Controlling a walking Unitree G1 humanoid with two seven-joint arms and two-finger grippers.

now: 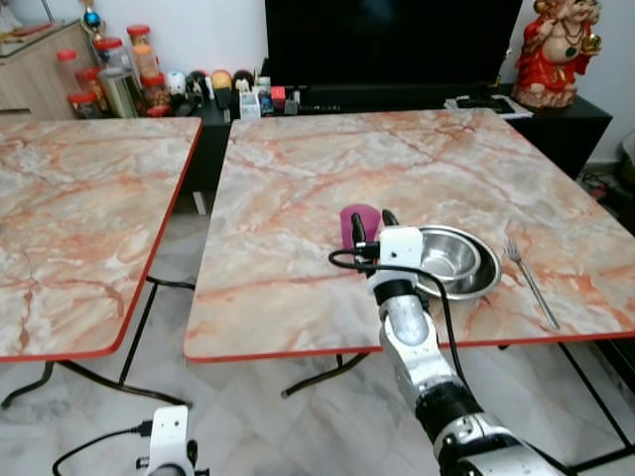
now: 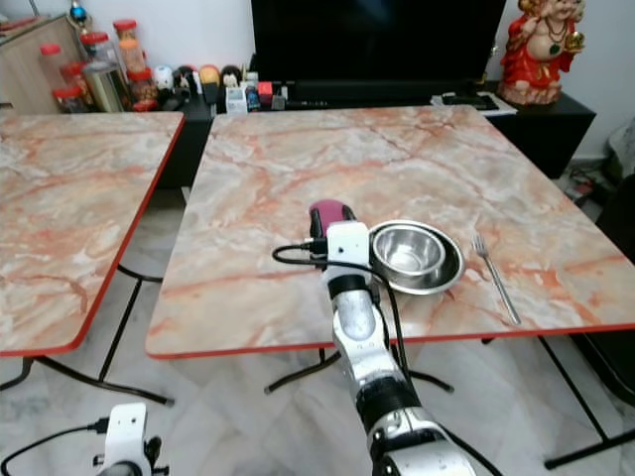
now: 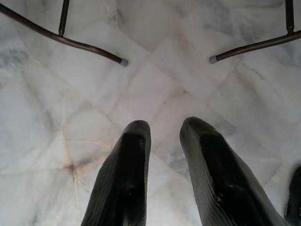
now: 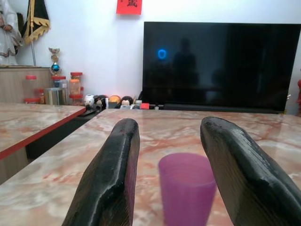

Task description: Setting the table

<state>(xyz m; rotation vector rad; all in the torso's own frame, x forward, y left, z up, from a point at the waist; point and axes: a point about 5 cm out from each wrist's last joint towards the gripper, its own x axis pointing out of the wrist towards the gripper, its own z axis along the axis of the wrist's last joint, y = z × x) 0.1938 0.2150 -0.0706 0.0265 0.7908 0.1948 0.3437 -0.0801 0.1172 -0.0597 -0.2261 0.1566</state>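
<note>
R gripper at the cup, fingers spread, nothing held – tip-over is the main risk.

Nearest: L gripper (image 3: 162,165) hangs idle low over the floor tiles, fingers a bit apart, empty. On the table (image 1: 298,188), near its front edge, the R gripper (image 4: 171,179) sits w/ fingers wide either side of the purple cup (image 4: 187,187), which stands upright just ahead, apart from both as far as I can tell. Steel bowl (image 1: 448,258) is just beside the cup on the robot's right, fork (image 1: 531,283) beyond that. Far back: jars, TV (image 4: 221,66). Judgement: cup looks light, so if one finger meets it first on closing it may slide or topple, poss. into the bowl; a push fwd instead of a pinch would shove it away.
</note>
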